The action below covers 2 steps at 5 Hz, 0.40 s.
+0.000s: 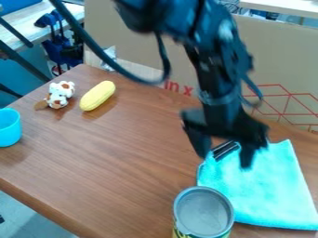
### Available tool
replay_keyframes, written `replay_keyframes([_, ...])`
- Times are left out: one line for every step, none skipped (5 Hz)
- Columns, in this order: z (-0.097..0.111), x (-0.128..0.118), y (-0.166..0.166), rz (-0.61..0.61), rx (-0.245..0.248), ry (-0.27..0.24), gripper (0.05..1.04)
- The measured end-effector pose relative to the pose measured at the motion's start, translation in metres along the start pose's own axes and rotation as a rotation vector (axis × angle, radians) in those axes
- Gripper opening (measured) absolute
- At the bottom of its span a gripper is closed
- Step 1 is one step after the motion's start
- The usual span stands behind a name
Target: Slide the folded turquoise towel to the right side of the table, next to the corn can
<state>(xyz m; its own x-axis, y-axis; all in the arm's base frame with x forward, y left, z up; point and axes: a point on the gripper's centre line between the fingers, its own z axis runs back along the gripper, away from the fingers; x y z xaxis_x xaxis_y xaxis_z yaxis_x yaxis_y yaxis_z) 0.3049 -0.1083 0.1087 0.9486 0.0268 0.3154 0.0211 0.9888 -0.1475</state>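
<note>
The black gripper (pixel 225 160) hangs over the right part of the wooden table (pixel 124 153), its two fingers spread apart at the upper left part of a turquoise cloth (pixel 267 186). A dark, shiny object (pixel 225 149) shows between the fingers, by the cloth's upper left edge; whether either finger touches it I cannot tell. Nearer the front, an upright metal can (pixel 203 213) stands beside the cloth's left side, below the gripper in the view.
At the table's far left are a yellow corn-like toy (pixel 97 95), a white and brown plush toy (pixel 59 95) and a blue cup (pixel 9 127). A cardboard sheet (pixel 286 69) stands along the back edge.
</note>
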Motion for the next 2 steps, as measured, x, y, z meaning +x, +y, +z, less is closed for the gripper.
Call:
replay_keyframes([0.017, 0.011, 0.006, -0.101, 0.026, 0.005, 1.001])
replay_keyframes([0.039, 0.010, 0.008, -0.236, 0.001, 0.130, 1.001])
